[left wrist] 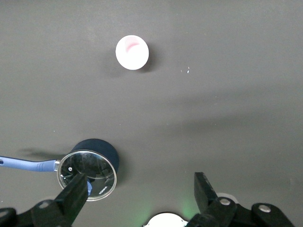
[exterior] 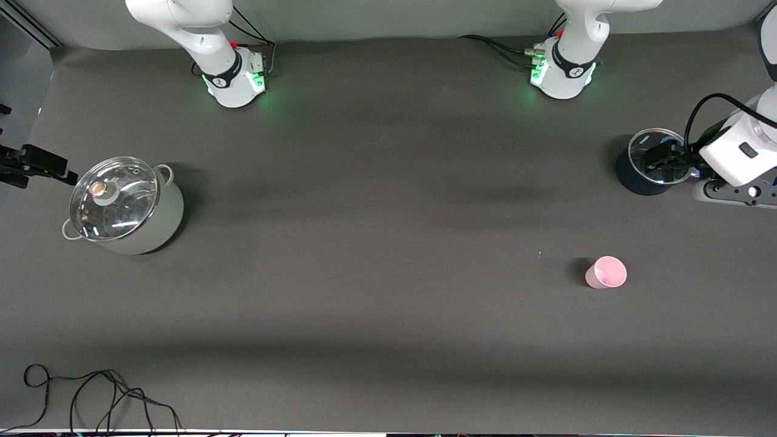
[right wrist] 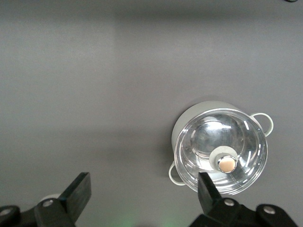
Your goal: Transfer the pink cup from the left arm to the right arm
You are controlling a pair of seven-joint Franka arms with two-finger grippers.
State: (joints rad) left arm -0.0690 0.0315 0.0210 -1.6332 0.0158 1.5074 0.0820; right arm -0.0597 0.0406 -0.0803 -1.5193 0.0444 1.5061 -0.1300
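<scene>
The pink cup (exterior: 606, 272) stands upright on the dark table toward the left arm's end, nearer to the front camera than the dark blue pot. In the left wrist view the pink cup (left wrist: 132, 52) shows from above, apart from the fingers. My left gripper (exterior: 663, 158) hangs open and empty in the air over the dark blue pot, and its own view (left wrist: 140, 191) shows the jaws wide apart. My right gripper (exterior: 37, 166) is open and empty in the air beside the white pot at the right arm's end, and its own view (right wrist: 143, 191) shows bare table and the pot's edge between the jaws.
A white pot with a glass lid (exterior: 124, 206) stands at the right arm's end and also shows in the right wrist view (right wrist: 220, 151). A dark blue pot with a glass lid (exterior: 643, 179) and a blue handle (left wrist: 28, 164) stands at the left arm's end. Loose cables (exterior: 91, 394) lie at the near table edge.
</scene>
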